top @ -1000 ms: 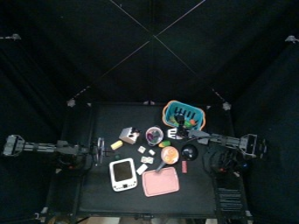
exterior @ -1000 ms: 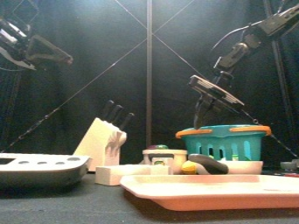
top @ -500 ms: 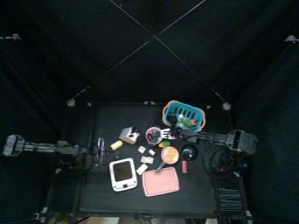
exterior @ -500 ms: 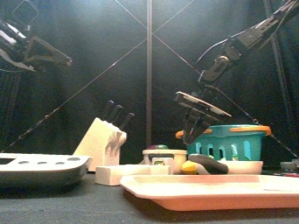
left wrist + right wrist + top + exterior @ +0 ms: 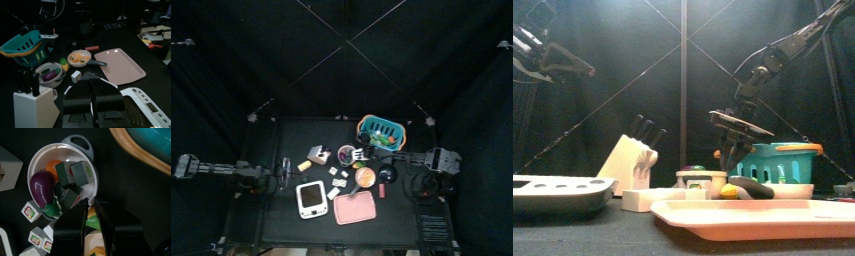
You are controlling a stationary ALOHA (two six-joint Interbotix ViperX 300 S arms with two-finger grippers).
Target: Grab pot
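hovering over the pot [image 5: 63, 175], the right end effector [image 5: 93, 223] has not gripped it yet: in the right wrist view its two jaws stand close together with only a narrow slit between them, nothing pinched, their tips just at the pot's rim on the side away from the loop handle. by my judgement the reach is nearly done and the grasp itself is all that is left, along with any lift; the jaws would probably have to spread to take the rim.

the pot [image 5: 348, 154] sits near the middle of the worktop [image 5: 291, 130], just beside the teal basket [image 5: 382, 127] and next to the knife block [image 5: 313, 157]. the right arm comes in over it from the basket's side. the left end effector [image 5: 93, 92] rests well apart at the left edge, jaws pressed together on nothing.

counts, as far as i can tell:
- one pot, holding one purple aubergine-like toy [image 5: 42, 187] and a few dark blocks, perhaps three
- one teal basket
- one knife block
- one small cream pan holding orange pieces [image 5: 80, 58]
- one pink tray [image 5: 122, 65]
- one white toy cooktop with round buttons [image 5: 310, 199]
- several small picture cubes [image 5: 337, 179], too small to count surely
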